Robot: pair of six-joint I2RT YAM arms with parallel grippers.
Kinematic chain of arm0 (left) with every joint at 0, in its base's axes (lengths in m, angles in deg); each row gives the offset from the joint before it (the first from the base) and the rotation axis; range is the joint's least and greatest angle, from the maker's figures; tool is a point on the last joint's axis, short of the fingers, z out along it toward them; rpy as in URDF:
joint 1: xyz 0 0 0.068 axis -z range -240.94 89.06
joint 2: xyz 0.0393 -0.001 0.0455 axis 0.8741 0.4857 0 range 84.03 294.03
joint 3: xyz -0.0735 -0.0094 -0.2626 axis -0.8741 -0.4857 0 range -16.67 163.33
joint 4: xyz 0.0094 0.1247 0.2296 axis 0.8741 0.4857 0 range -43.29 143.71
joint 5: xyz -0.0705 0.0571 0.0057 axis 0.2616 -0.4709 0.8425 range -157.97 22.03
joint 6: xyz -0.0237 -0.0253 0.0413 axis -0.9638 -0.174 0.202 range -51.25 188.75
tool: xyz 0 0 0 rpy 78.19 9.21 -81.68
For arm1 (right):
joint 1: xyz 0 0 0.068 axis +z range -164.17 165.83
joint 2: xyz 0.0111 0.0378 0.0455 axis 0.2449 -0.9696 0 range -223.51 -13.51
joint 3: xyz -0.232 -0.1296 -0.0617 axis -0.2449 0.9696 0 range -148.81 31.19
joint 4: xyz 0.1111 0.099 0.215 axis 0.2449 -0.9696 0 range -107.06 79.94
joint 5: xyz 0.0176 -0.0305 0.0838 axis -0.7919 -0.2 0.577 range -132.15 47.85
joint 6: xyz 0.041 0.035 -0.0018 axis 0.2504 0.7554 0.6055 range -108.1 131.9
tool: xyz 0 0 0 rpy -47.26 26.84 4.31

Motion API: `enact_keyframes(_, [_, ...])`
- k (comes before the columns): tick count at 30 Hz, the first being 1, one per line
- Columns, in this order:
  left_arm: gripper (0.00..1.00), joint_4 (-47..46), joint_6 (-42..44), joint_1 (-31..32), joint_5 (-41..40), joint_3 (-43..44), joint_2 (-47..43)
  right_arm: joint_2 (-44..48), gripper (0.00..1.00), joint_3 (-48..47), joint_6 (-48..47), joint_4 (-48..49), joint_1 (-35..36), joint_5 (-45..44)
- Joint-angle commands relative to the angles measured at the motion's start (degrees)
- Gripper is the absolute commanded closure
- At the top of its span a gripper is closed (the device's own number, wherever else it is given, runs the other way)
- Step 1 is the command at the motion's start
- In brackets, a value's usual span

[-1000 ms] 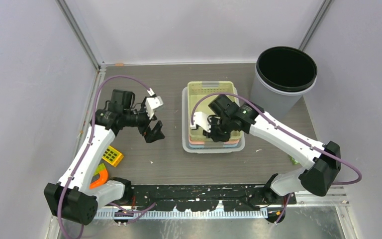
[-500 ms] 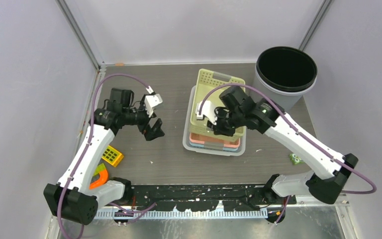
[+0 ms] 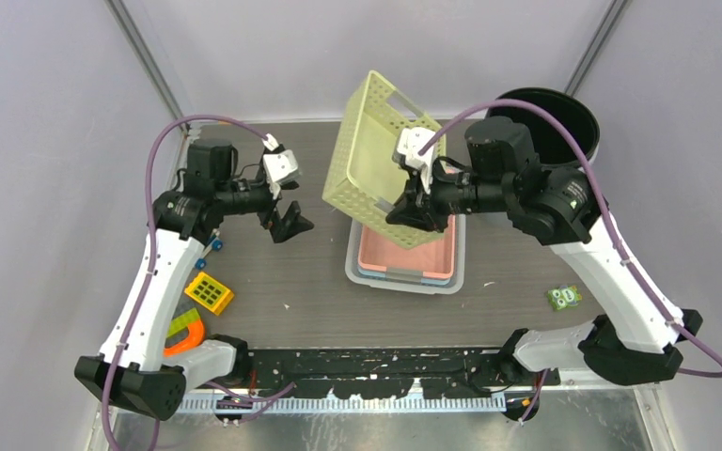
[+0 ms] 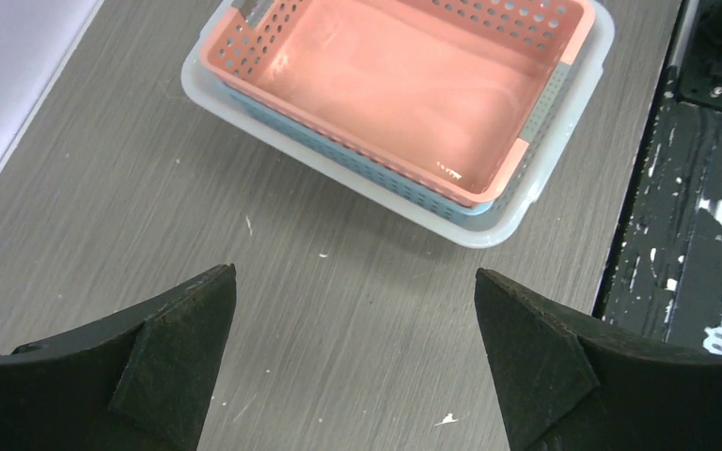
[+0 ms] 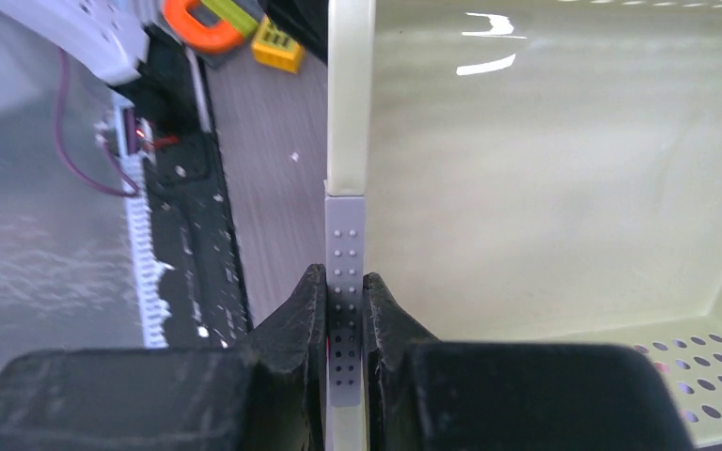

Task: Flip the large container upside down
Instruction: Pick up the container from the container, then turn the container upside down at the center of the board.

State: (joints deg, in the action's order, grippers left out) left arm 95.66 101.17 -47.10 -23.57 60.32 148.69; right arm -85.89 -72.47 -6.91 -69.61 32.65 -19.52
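the right jaws are clamped on the rim of the pale green perforated plastic basket (image 3: 368, 155), which hangs tilted on edge over the pink plastic basket (image 3: 418, 258) on the worktop (image 3: 301, 282). well short of half turned, i judge; the rest of the flip and the set-down are left. the left jaws stand wide apart, empty.

The right gripper (image 5: 346, 287) clamps the wall of the pale green basket (image 5: 564, 188) at its grey perforated strip (image 5: 346, 240). The basket's interior fills the right. At left lie the table (image 5: 273, 178), a yellow block (image 5: 277, 49), an orange piece (image 5: 199, 19) and a purple cable (image 5: 80, 155).
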Motion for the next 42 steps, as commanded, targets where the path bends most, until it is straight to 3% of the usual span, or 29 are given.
enact_keyframes(1, [0.0, -3.16, -4.39, -0.22, 3.71, 2.23, -0.12, -3.6, 0.99, -8.01, 9.4, 5.96, 0.02, 6.61])
enact_keyframes(9, [0.0, -2.78, -7.69, -0.31, 0.13, 5.08, -1.12, -11.98, 0.99, -15.14, 29.86, 18.14, -4.44, 13.81])
enact_keyframes(17, [0.0, -1.14, -9.34, -0.27, -18.0, 5.01, -5.99, -23.67, 0.99, -15.82, 58.06, 39.49, -11.73, 21.01])
enact_keyframes(28, [0.0, -5.97, -11.87, -0.31, -43.7, -0.88, -8.99, -39.16, 0.99, -10.34, 91.35, 73.79, -12.49, 26.39])
enact_keyframes(34, [0.0, -11.43, -14.33, -0.31, -50.37, -3.69, -7.3, -44.18, 0.99, -8.55, 94.3, 76.52, -13.97, 25.47])
enact_keyframes(42, [0.0, -14.82, -17.26, -0.31, -47.23, -4.39, -3.59, -43.45, 0.99, 0.62, 89.71, 71.71, -18.81, 20.9])
